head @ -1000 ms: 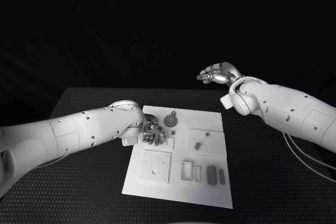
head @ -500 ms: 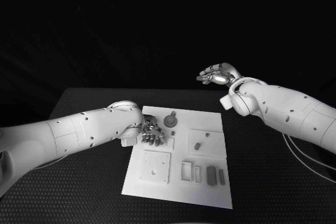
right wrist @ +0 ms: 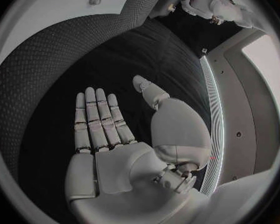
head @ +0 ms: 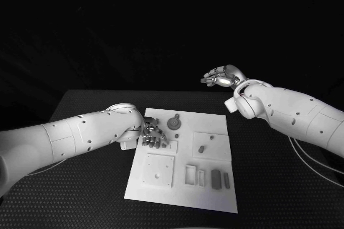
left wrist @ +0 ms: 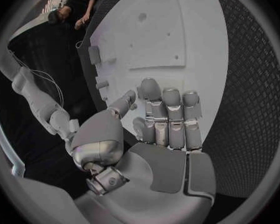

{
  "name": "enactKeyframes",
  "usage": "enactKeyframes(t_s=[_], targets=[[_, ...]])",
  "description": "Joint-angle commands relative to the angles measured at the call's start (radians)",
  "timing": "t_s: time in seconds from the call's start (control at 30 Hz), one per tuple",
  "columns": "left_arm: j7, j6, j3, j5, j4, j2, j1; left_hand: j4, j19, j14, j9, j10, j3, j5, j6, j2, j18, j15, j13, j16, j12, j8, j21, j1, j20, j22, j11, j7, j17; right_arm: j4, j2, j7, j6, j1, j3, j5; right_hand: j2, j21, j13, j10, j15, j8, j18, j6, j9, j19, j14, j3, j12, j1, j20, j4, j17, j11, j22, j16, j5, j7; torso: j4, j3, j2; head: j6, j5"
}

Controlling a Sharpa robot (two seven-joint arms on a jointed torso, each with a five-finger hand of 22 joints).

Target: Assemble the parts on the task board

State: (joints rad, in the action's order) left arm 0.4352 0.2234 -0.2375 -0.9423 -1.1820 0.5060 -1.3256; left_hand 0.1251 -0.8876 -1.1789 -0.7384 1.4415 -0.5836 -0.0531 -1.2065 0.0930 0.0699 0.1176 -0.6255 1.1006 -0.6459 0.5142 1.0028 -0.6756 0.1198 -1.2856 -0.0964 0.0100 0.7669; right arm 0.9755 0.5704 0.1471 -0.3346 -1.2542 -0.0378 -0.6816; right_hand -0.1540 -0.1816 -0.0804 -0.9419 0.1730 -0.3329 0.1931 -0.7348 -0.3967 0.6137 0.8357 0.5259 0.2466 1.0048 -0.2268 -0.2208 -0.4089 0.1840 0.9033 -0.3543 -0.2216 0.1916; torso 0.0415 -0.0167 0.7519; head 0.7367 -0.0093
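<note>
White task board (head: 215, 125) sits mid-table w/ grey parts (head: 216, 179) on it. Left hand (head: 153, 137) hovers over board's left edge, fingers apart, empty; right hand (head: 223, 76) raised, spread, empty. Risk: left fingers nudging board.

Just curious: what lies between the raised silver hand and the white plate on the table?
In the head view, bare black table and empty air lie between the right hand and the white task board.
</note>
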Motion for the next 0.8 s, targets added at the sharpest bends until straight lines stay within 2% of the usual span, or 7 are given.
enactKeyframes(t_s=[0.03, 0.27, 0.37, 0.57, 0.6, 0.7, 0.8], targets=[[-0.012, -0.020, 0.001, -0.001, -0.008, 0.004, 0.000, 0.009, 0.009, 0.010, -0.002, -0.002, 0.039, 0.004, 0.012, -0.005, -0.003, 0.002, 0.001, 0.008, -0.009, 0.007, 0.006, 0.015, 0.094, 0.001, 0.006, 0.001, 0.000, 0.002, 0.002, 0.009, 0.007, 0.001, -0.001, 0.000, 0.000, 0.004, 0.002, -0.007, 0.004, 0.000, 0.000, 0.008, 0.002, -0.008, -0.005, -0.004, -0.005, 0.009, -0.002, -0.001, 0.001, -0.001, 0.002, 0.004, -0.002, 0.024, 0.0008, 0.0011, -0.001, -0.002, 0.000], [-0.021, -0.023, 0.014, 0.024, -0.028, 0.022, -0.004, 0.014, 0.014, 0.013, -0.002, -0.005, 0.069, 0.005, 0.016, 0.011, 0.000, 0.004, 0.002, 0.009, -0.010, 0.010, 0.005, 0.033, 0.095, 0.004, 0.005, 0.001, -0.001, 0.001, 0.006, 0.009, 0.006, 0.001, -0.001, 0.000, -0.001, 0.006, 0.003, -0.008, 0.005, 0.000, -0.001, 0.008, 0.003, -0.011, -0.005, -0.005, -0.006, 0.009, -0.002, 0.000, 0.003, -0.001, 0.003, 0.004, -0.002, 0.025, 0.0013, 0.0009, -0.001, -0.008, -0.001], [-0.022, -0.011, 0.047, 0.033, -0.033, 0.026, -0.006, 0.014, 0.015, 0.016, -0.001, -0.007, 0.073, 0.005, 0.019, 0.019, 0.001, 0.004, 0.003, 0.008, -0.009, 0.010, 0.004, 0.034, 0.095, 0.005, 0.005, 0.001, -0.002, -0.001, 0.007, 0.009, 0.006, 0.001, -0.001, 0.000, -0.001, 0.006, 0.004, -0.008, 0.005, 0.000, -0.001, 0.008, 0.003, -0.012, -0.006, -0.006, -0.006, 0.008, -0.002, 0.001, 0.003, -0.001, 0.004, 0.004, -0.003, 0.025, 0.0021, 0.0010, -0.002, -0.013, 0.000], [-0.033, -0.049, 0.089, 0.063, -0.037, 0.047, -0.030, 0.016, 0.045, 0.057, 0.017, -0.053, 0.065, 0.005, 0.068, 0.033, -0.003, -0.006, 0.034, -0.030, 0.038, -0.026, -0.018, 0.022, 0.087, 0.020, 0.018, -0.022, -0.023, -0.004, 0.009, 0.009, 0.007, 0.002, 0.000, 0.001, -0.002, 0.007, 0.004, -0.008, 0.005, 0.000, -0.002, 0.008, 0.003, -0.013, -0.006, -0.007, -0.006, 0.007, -0.002, 0.001, 0.004, -0.001, 0.004, 0.004, -0.003, 0.025, 0.0018, 0.0013, -0.001, -0.026, 0.003], [-0.031, -0.062, 0.091, 0.060, -0.024, 0.047, -0.037, 0.027, 0.061, 0.081, 0.034, -0.086, 0.061, 0.004, 0.122, 0.029, -0.009, -0.012, 0.054, -0.054, 0.068, -0.063, -0.032, 0.008, 0.080, 0.027, 0.029, -0.045, -0.037, -0.004, 0.010, 0.009, 0.007, 0.002, 0.000, 0.001, -0.002, 0.007, 0.005, -0.008, 0.005, 0.000, -0.002, 0.008, 0.003, -0.013, -0.006, -0.007, -0.006, 0.007, -0.002, 0.002, 0.004, -0.001, 0.004, 0.004, -0.003, 0.025, 0.0016, 0.0013, -0.001, -0.028, 0.003], [-0.038, -0.073, 0.091, 0.020, 0.013, 0.041, -0.046, 0.063, 0.088, 0.112, 0.059, -0.117, 0.050, 0.002, 0.210, 0.005, -0.019, -0.028, 0.075, -0.079, 0.094, -0.120, -0.050, -0.044, 0.067, 0.036, 0.058, -0.080, -0.054, -0.005, 0.010, 0.009, 0.007, 0.002, 0.000, 0.001, -0.002, 0.007, 0.005, -0.008, 0.005, 0.000, -0.002, 0.008, 0.003, -0.013, -0.006, -0.007, -0.007, 0.007, -0.002, 0.002, 0.004, -0.001, 0.005, 0.004, -0.003, 0.025, 0.0009, 0.0015, 0.000, -0.032, 0.005], [-0.047, -0.082, 0.091, 0.014, 0.039, 0.034, -0.047, 0.072, 0.112, 0.137, 0.068, -0.140, 0.056, 0.002, 0.220, 0.003, -0.026, -0.046, 0.093, -0.095, 0.113, -0.130, -0.068, -0.058, 0.051, 0.046, 0.070, -0.091, -0.067, -0.006, 0.010, 0.009, 0.007, 0.002, 0.000, 0.001, -0.002, 0.007, 0.005, -0.008, 0.005, 0.000, -0.002, 0.008, 0.004, -0.013, -0.006, -0.007, -0.007, 0.007, -0.002, 0.002, 0.004, -0.001, 0.005, 0.004, -0.004, 0.025, -0.0002, 0.0020, 0.000, -0.036, 0.006]])
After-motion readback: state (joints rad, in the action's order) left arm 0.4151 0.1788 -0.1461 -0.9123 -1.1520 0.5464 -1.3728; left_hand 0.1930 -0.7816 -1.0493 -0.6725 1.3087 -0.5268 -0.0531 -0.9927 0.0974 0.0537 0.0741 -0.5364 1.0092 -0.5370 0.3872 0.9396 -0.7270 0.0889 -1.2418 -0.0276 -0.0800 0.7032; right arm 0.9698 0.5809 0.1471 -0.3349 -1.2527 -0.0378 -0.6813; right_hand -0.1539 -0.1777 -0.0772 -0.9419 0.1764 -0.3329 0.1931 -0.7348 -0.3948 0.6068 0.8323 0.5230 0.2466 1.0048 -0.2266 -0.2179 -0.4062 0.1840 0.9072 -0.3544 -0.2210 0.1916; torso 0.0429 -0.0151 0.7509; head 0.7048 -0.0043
